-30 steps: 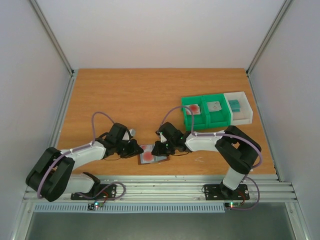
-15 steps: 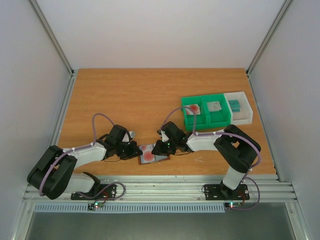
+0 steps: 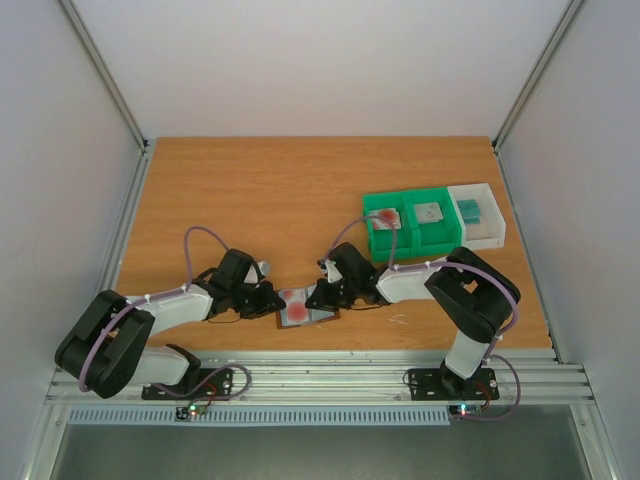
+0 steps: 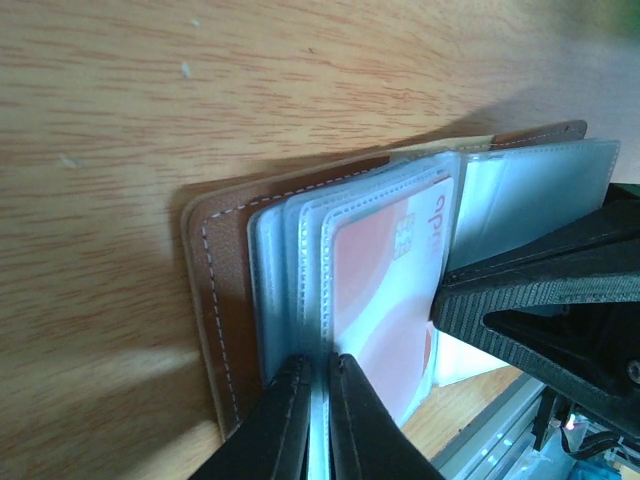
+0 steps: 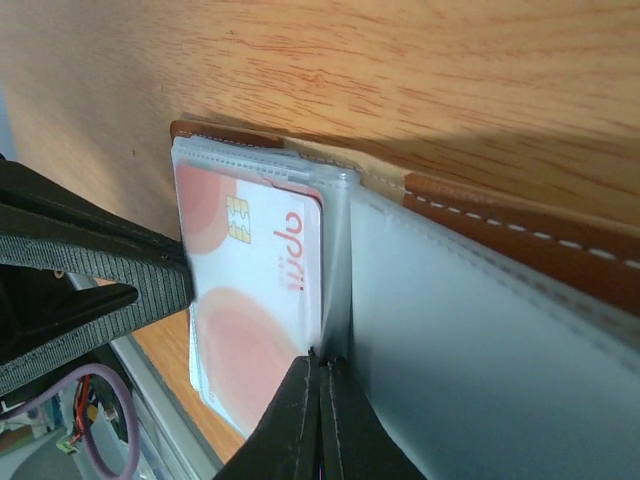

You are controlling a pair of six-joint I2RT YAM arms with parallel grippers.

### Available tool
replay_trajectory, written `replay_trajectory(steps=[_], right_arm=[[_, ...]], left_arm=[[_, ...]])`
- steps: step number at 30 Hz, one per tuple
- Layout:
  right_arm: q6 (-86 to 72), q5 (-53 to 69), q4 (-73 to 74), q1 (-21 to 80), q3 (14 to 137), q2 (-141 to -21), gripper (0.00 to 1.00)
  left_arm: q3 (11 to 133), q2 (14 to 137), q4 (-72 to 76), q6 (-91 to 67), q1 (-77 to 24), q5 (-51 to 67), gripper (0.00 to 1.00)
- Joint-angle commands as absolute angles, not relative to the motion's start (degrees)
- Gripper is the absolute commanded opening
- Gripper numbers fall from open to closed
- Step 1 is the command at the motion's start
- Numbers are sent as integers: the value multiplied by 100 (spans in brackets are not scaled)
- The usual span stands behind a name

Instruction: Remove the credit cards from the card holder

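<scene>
Our right hand (image 5: pixel 320 362) has just pressed together on the sleeve edge (image 5: pixel 338 260) beside the pink credit card (image 5: pixel 255 285), while our left hand (image 4: pixel 318 365) pinches the open card holder (image 4: pixel 215 290) on the counter (image 3: pixel 280 190), so we judge pulling can begin.

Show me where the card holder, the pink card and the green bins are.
card holder (image 4: pixel 225 300), left wrist view, on its brown leather cover.
pink card (image 4: pixel 380 270), left wrist view, on its face inside the clear sleeve.
green bins (image 3: pixel 440 238), top external view, on the front wall.
</scene>
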State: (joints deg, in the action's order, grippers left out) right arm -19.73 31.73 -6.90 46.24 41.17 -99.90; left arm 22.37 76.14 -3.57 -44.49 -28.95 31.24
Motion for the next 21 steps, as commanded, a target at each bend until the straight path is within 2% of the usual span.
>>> replay_trajectory(steps=[1,17,21], right_arm=[[-2047,3261,-960,4486,3893,-9920,1],[-2069,3349,-978,4285,3705,-9640,1],[-2062,3419,-1066,4286,3717,-9736,14]], left_arm=[[2098,7804,-439,-4312,-2914,2806,10],[2149,7805,-575,-4256,-2918,2721,11],[2153,7812,-567,-4263,-2918,2727,10]])
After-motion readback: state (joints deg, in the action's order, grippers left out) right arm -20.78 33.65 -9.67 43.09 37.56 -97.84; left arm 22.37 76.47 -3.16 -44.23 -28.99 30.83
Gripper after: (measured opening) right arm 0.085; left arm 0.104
